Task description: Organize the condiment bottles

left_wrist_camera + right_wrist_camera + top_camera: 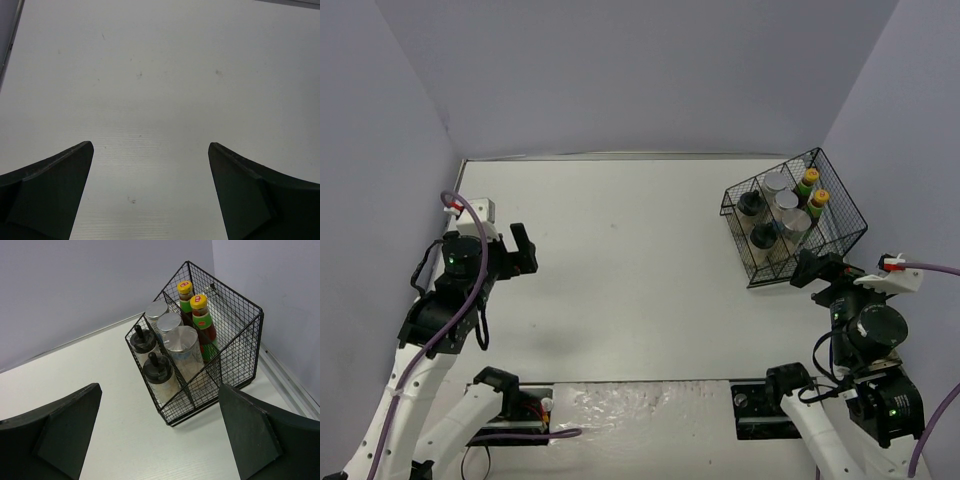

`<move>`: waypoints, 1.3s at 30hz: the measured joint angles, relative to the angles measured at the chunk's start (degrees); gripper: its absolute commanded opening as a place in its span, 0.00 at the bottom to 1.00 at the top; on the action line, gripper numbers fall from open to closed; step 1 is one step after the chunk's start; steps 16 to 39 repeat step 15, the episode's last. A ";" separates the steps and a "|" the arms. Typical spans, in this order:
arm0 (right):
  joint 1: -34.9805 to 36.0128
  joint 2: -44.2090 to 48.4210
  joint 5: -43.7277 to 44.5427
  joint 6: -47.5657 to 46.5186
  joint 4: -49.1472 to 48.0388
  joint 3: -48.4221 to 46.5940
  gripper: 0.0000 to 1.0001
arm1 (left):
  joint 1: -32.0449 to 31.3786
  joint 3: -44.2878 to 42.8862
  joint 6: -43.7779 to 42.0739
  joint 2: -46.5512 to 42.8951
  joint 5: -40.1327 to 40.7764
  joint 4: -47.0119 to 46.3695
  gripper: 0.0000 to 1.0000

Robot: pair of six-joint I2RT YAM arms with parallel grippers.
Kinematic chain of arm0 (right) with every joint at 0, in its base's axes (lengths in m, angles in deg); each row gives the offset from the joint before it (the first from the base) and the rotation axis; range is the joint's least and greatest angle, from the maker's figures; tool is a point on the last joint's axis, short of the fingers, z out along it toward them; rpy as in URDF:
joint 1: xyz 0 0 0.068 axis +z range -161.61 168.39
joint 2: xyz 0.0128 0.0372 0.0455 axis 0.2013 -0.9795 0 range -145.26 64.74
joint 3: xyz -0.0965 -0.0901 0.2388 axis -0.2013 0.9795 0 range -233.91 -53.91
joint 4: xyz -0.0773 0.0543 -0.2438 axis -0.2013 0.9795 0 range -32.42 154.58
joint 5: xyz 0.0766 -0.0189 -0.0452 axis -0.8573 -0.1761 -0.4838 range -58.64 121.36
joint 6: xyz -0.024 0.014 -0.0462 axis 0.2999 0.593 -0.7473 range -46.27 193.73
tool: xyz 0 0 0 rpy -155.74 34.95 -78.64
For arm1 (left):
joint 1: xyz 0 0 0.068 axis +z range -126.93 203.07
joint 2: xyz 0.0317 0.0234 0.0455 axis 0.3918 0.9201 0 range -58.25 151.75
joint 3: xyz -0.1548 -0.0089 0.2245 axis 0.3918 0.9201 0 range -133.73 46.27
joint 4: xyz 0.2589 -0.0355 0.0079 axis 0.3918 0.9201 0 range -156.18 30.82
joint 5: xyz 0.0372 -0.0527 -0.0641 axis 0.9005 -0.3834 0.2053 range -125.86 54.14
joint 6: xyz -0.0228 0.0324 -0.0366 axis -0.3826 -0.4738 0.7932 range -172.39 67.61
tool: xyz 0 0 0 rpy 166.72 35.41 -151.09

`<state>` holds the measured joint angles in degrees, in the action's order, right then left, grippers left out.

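The black wire basket (840, 232) stands at the back right and holds all seven condiment bottles. Two dark sauce bottles with yellow caps (198, 302) stand in its far compartment, three silver-lidded shakers (180, 339) in the middle one, and two black-lidded beige jars (158, 369) in the left one. From above I see the yellow caps (820, 197), silver lids (786, 200) and black lids (764, 235). My right gripper (160, 387) is open and empty just in front of the basket (235, 352), also seen from above (817, 270). My left gripper (523, 248) is open and empty over bare table at the left (150, 145).
The white table (630, 260) is boxed in by grey walls at the back and both sides. The basket sits close to the right wall. A foil-like strip (640, 405) lies between the arm bases at the near edge.
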<state>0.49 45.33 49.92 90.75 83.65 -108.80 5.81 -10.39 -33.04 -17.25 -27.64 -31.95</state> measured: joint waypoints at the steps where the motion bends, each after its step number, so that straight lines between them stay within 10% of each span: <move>1: 0.00 0.03 -0.02 -0.23 0.00 0.01 1.00 | 0.00 0.00 0.14 0.03 0.20 0.02 0.97; 39: 0.00 1.17 -0.91 -2.03 0.00 0.00 1.00 | 0.00 0.00 1.39 2.24 0.82 0.01 0.97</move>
